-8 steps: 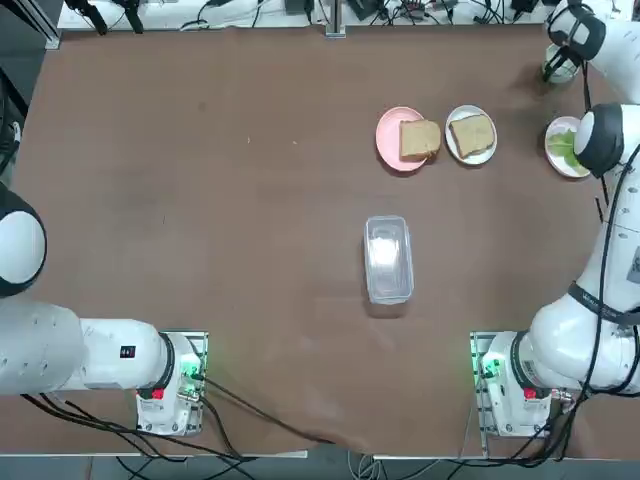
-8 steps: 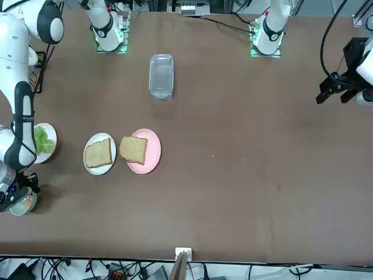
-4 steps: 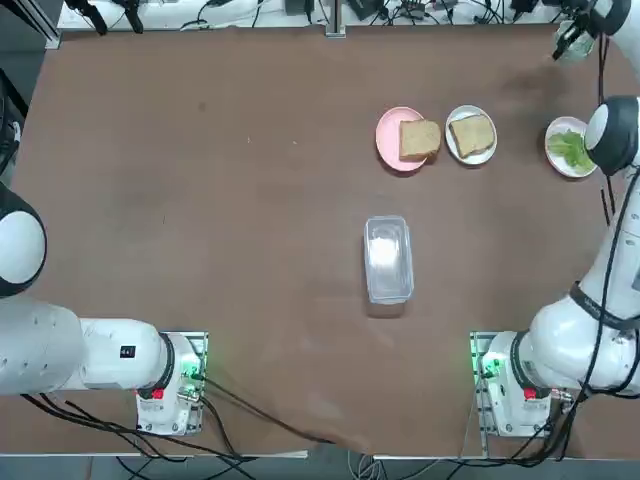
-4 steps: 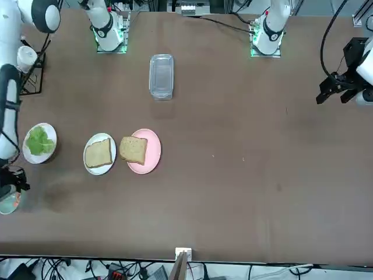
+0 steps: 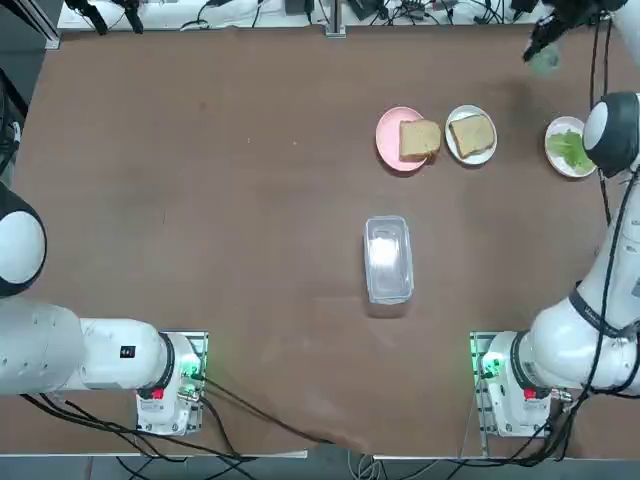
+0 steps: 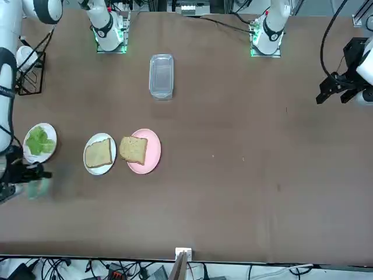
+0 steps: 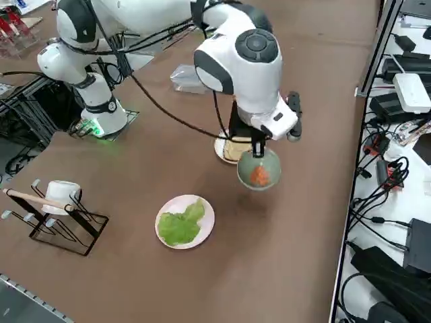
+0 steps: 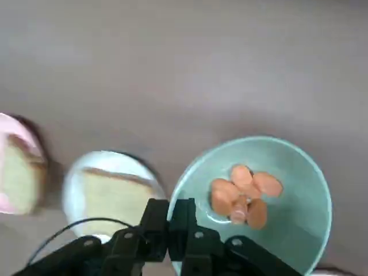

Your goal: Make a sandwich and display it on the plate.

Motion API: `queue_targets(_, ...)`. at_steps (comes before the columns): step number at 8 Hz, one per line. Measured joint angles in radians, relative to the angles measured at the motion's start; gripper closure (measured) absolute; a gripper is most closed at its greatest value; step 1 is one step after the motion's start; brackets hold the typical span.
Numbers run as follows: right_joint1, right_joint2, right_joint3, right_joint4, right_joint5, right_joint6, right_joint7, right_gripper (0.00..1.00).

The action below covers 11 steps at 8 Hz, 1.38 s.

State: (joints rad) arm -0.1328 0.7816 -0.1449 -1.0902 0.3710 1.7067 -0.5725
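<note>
One bowl [image 8: 282,236] | rim [image 8: 325,178] apparently in right tool [image 8: 170,206] | near table edge [image 5: 450,28]

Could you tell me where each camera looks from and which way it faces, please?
Top: overhead, looking down on the table; both arms show.
Front: across the table, facing the robot; both arms show, the right at picture left.
Right side: raised at the robot's right, looking diagonally down; the right arm and right gripper show.
Right wrist: on that arm, over the green bowl; its shut fingers show.
Top and front share the pink plate.
</note>
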Motion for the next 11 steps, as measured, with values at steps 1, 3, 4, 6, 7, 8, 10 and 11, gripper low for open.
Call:
queue_targets(1,0.026,-0.012,0.001,-0.020,0.030,-0.015,0.073,0.97)
queue_targets(3,0.089,-0.049,0.002,-0.098,0.106,-0.022,0.182,0.97)
queue_targets(4,0.108,-0.075,0.002,-0.157,0.175,-0.023,0.205,0.97)
queue_targets(6,0.113,-0.130,0.000,-0.294,0.294,-0.023,0.213,0.97)
queue_targets(7,0.109,-0.151,0.000,-0.355,0.341,-0.025,0.205,0.97)
queue_targets(8,0.108,-0.164,-0.001,-0.404,0.382,-0.029,0.184,0.97)
queue_targets(10,0.103,-0.174,-0.001,-0.473,0.460,-0.038,0.139,0.97)
queue_targets(11,0.092,-0.174,-0.001,-0.497,0.495,-0.047,0.096,0.97)
